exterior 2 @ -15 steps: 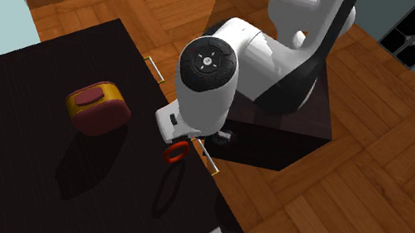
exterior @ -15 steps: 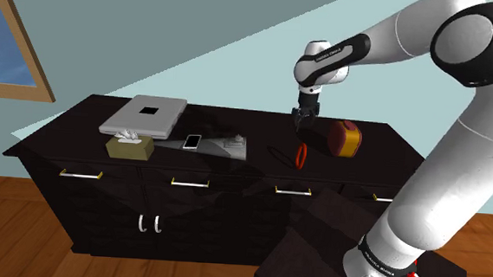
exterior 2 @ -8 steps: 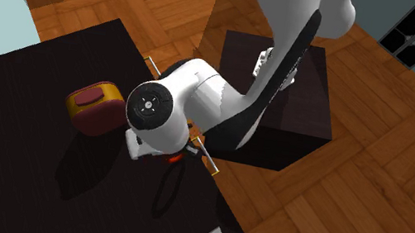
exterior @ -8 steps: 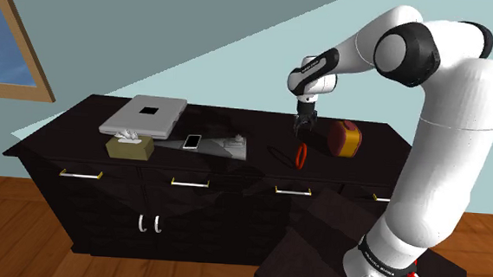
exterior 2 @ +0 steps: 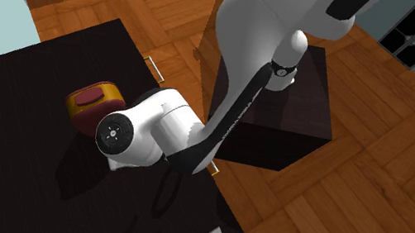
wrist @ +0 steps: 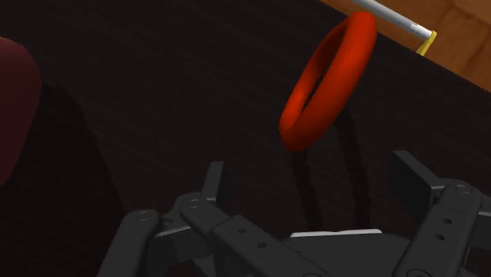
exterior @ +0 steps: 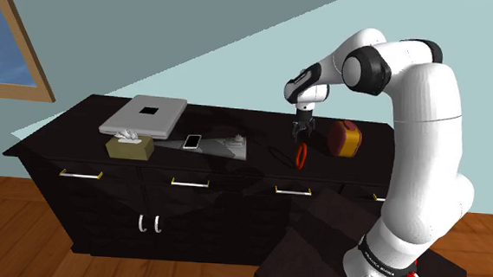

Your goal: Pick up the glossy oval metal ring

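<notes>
Pale blue-green wall [exterior: 198,35] rises behind a long, near-black cabinet with a wooden floor [exterior: 23,226] below it. A window [exterior: 2,42] sits at the shoulder view's left. The cabinet's top is the surface [exterior: 63,132].

The ring [wrist: 301,122] is a thick, smooth band of bright red. It is oval in outline, with a soft sheen along its curve, and nothing in its look marks it as metal. It stands up on its edge rather than lying flat, and it casts a thin looped shadow on the dark surface. It is near the front edge of the surface, toward the end at the shoulder view's right. A pale drawer handle [wrist: 393,20] shows just past that edge.

The gripper [exterior: 303,134] hangs close above the ring, pointing down at it. Its two black fingers are spread wide apart and hold nothing. In the wrist view the ring lies beyond the fingertips, not between them, and neither finger touches it.

A maroon and yellow object [exterior: 345,138] sits near the ring, further back on the surface. Toward the other end lie a flat grey case [exterior: 144,115], a tissue box [exterior: 130,145] at the front edge and a phone [exterior: 192,141].

In the second exterior view the white arm [exterior 2: 154,129] reaches over the front edge from the dark stand [exterior 2: 307,109].
</notes>
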Robot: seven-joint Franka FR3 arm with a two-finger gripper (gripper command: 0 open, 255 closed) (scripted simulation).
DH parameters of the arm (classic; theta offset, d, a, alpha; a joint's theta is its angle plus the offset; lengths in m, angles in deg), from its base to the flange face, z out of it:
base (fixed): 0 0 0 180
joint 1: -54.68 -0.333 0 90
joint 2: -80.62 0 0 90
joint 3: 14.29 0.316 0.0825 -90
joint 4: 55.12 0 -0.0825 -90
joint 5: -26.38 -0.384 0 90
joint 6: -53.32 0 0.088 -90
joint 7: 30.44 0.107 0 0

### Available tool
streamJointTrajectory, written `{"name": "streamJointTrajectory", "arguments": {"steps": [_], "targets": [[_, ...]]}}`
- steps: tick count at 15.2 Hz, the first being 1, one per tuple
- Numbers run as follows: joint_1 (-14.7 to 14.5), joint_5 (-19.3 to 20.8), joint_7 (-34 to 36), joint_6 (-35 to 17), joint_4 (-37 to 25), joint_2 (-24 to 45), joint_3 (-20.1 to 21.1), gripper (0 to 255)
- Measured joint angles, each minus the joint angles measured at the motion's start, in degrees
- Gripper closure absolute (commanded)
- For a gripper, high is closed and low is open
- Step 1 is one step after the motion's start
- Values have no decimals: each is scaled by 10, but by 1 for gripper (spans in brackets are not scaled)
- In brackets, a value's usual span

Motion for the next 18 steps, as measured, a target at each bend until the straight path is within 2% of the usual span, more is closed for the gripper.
{"name": "streamJointTrajectory", "arguments": {"steps": [6, 7, 18], "targets": [[6, -11, -5, -30, 4, 28, 7, 0], [6, -11, -4, -31, 3, 29, 7, 255], [6, -10, -5, -28, 2, 28, 7, 255]]}}
